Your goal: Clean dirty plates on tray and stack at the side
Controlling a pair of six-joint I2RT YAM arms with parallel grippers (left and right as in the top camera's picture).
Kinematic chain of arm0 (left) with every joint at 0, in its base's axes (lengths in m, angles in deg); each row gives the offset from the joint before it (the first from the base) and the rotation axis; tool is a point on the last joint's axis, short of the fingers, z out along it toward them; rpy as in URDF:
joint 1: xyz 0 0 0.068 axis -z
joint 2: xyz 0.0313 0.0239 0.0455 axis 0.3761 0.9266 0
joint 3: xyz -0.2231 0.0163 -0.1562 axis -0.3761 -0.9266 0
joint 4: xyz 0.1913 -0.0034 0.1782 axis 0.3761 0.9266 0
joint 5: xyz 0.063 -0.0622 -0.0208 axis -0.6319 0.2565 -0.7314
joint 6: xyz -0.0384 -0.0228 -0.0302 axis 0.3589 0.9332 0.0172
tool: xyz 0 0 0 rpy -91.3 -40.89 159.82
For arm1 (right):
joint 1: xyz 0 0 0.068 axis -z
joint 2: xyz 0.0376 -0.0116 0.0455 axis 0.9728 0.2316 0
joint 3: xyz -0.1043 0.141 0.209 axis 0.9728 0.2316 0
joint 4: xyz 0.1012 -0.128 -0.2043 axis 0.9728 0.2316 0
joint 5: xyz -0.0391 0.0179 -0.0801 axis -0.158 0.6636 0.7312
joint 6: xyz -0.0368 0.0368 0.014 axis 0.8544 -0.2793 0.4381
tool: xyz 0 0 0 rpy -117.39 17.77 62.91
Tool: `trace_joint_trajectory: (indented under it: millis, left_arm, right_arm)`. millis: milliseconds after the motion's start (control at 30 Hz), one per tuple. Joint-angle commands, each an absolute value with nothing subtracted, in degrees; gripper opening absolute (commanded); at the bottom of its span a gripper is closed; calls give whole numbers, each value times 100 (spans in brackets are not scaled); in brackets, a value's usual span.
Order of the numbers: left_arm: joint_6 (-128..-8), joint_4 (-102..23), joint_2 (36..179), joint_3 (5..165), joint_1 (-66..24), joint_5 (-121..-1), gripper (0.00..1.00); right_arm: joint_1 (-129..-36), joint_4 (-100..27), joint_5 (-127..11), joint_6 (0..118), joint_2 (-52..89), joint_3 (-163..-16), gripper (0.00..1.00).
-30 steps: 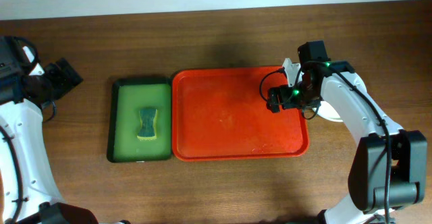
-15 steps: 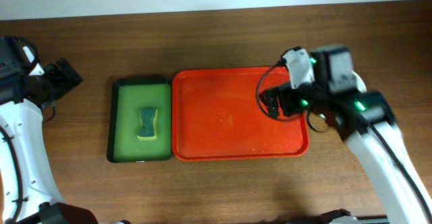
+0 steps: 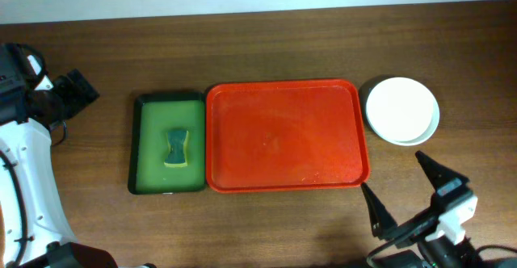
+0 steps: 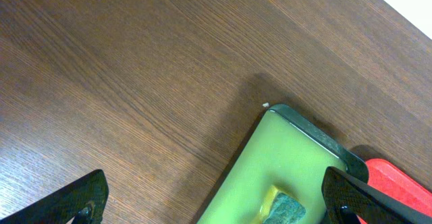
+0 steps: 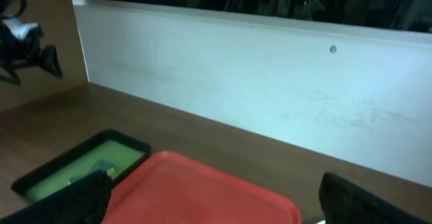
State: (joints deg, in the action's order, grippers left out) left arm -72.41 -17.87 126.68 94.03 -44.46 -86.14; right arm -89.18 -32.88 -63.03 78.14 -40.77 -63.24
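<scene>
The red tray (image 3: pixel 283 135) lies empty in the middle of the table; it also shows in the right wrist view (image 5: pixel 196 190). A stack of plates (image 3: pixel 401 109) stands on the table just right of the tray, a cream-white one on top with a pale rim showing beneath it. My right gripper (image 3: pixel 404 194) is open and empty at the front right, below the plates, well above the table (image 5: pixel 216 207). My left gripper (image 3: pixel 78 90) is open and empty at the far left, above bare wood beside the green tray (image 4: pixel 216 207).
A smaller green tray (image 3: pixel 168 143) with a dark rim lies against the red tray's left side and holds a green and yellow sponge (image 3: pixel 176 147). A white wall (image 5: pixel 270 96) runs along the table's far edge.
My right arm has pulled back from over the red tray's right end to the front right of the table, uncovering the stack of plates. The left arm has not moved.
</scene>
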Motion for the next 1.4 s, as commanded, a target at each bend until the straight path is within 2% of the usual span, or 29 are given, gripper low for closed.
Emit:
trace_joint_trajectory:
  millis: [0,100,167,300,667,767,900,1367]
  left_arm:
    - [-7208,-1791,12592,9471,-4466,-8579,99]
    - [-7208,-1791,12592,9471,-4466,-8579,99]
    - [-7208,-1791,12592,9471,-4466,-8579,99]
    - [-7208,-1791,12592,9471,-4466,-8579,99]
    - [-7208,-1791,12592,9471,-4466,-8579,99]
    - [-7208,-1791,12592,9471,-4466,-8579,99]
    - [-7208,-1791,12592,9471,-4466,-8579,99]
    - [-7208,-1791,12592,9471,-4466,-8579,99]
  right_arm:
    - [-8908,-4884,-6240,7856,-4658,-5192,98]
    - [-8696,-7260,-6511,7853,-4962,-3957,99]
    - [-8553,-8171,-6489,7856,-5047,-3397,98]
    - [-8282,-8829,-6434,7858,-5216,-2800,98]
    - [-8167,-8696,-5975,7858,-5216,-1581,98]
    - [-8167,-8025,-5833,7858,-5216,-1581,98]
    - [-8167,-6484,-5709,7856,-5216,-1581,98]
    - [-8173,-6523,-5702,8155,-5216,-1581,98]
